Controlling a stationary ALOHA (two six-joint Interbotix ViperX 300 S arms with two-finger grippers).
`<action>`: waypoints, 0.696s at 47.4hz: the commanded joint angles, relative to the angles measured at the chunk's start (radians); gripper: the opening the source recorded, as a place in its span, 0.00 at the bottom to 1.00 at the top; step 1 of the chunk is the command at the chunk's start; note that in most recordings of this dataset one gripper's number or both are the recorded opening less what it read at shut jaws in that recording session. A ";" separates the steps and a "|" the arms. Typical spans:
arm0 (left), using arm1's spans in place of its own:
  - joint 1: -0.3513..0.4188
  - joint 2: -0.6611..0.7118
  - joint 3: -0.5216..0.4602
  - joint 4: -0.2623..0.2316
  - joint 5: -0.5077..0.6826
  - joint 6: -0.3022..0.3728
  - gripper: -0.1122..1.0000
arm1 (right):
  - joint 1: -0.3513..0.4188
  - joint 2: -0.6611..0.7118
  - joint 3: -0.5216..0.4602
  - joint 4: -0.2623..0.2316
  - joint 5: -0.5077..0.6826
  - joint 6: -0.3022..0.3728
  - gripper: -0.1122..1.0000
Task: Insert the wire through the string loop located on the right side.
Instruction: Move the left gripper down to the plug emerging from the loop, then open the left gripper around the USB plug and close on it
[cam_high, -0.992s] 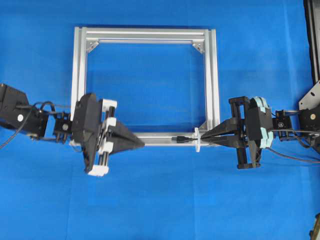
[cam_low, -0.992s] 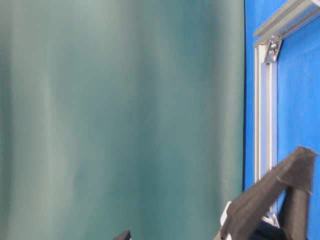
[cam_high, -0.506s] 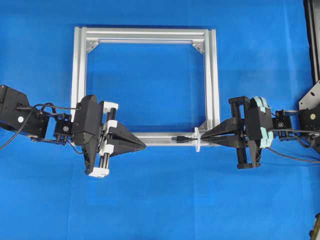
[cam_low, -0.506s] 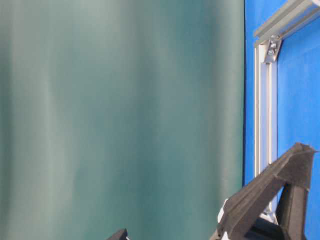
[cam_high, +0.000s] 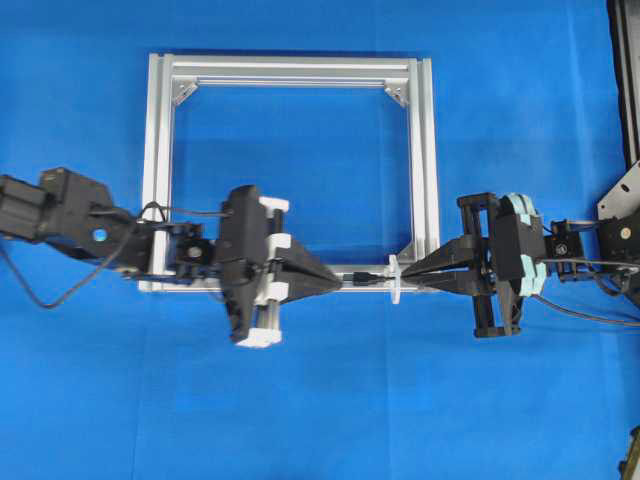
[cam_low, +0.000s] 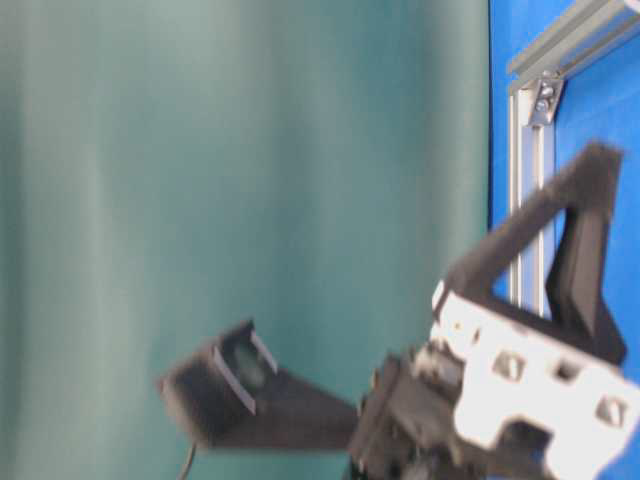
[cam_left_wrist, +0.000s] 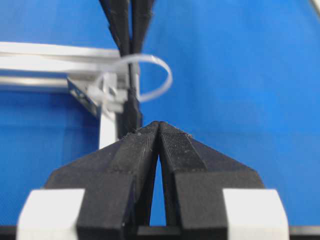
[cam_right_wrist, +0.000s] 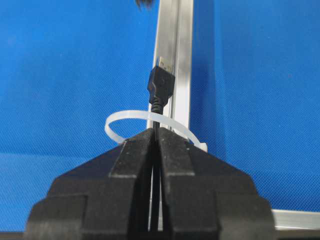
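Note:
The wire's black plug (cam_high: 360, 279) with its silver tip lies along the near rail of the silver frame (cam_high: 290, 72). The plug (cam_right_wrist: 161, 82) sits beyond the white string loop (cam_right_wrist: 129, 119), and the thin cable runs back through that loop into my right gripper (cam_right_wrist: 156, 131). My right gripper (cam_high: 404, 280) is shut on the wire just right of the string loop (cam_high: 394, 279). My left gripper (cam_high: 336, 281) is shut with nothing in it, tips just left of the plug. The left wrist view shows the left gripper (cam_left_wrist: 158, 124) facing the string loop (cam_left_wrist: 161, 75) and the plug (cam_left_wrist: 132, 107).
The square frame lies flat on the blue cloth, with corner brackets (cam_high: 396, 93) at the back. The table-level view shows the left arm's fingers (cam_low: 560, 230), blurred, before a rail of the frame (cam_low: 528, 190). A metal stand (cam_high: 625, 80) rises at the right edge.
My left arm has swung right along the near rail, bringing its shut tips close to the plug. The right gripper, the wire and the loop have not moved.

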 joint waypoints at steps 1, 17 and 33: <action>0.009 0.006 -0.072 0.002 0.031 0.002 0.10 | -0.002 -0.006 -0.014 0.002 -0.012 -0.002 0.08; 0.011 0.035 -0.133 0.003 0.078 0.002 0.10 | -0.002 -0.006 -0.014 0.002 -0.012 -0.002 0.08; 0.011 0.035 -0.130 0.002 0.084 -0.003 0.29 | -0.002 -0.006 -0.014 0.002 -0.012 -0.002 0.08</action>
